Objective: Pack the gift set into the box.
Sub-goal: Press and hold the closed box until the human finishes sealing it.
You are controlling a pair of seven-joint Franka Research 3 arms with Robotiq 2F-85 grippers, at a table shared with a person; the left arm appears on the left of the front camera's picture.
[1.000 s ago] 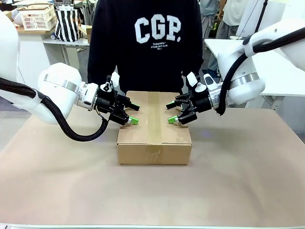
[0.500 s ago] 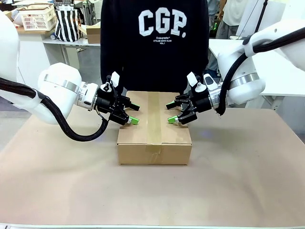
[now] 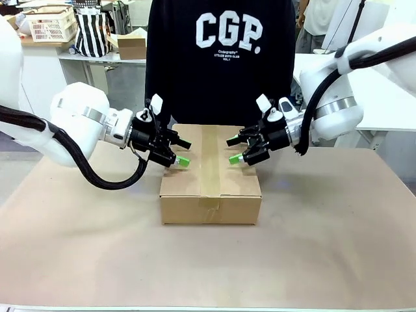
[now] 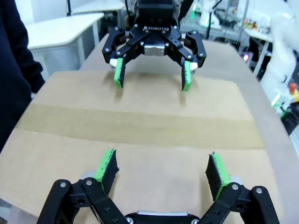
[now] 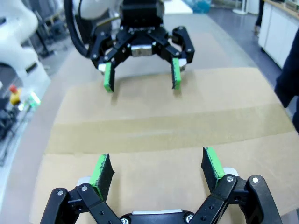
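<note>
1. Resting at mid-counter: the box point(image 3: 210, 182), a brown corrugated carton, flaps closed flat, with a brown tape strip point(image 3: 210, 166) running from its far edge over the top and down the near face.
2. Counter point(image 3: 325, 240): covered in plain brown sheeting, bare around the carton.
3. Left gripper point(image 3: 181, 153): black with green pads, reaching in from the left and hovering over the left half of the box top; jaws released, spread wide, nothing between them. In its own wrist view, left gripper point(image 4: 161, 170), the pads sit just above the cardboard.
4. Right gripper point(image 3: 233, 149): reaching in from the right over the right half of the box top, facing the left one across the tape strip; jaws released, empty. Right gripper point(image 5: 158, 168) likewise poised just over the lid in its wrist view.
5. Person point(image 3: 221, 58): standing at the far side directly behind the box, in a dark sweatshirt with white lettering.
6. Far left background: a smaller cardboard carton point(image 3: 132, 45) on a white table.
</note>
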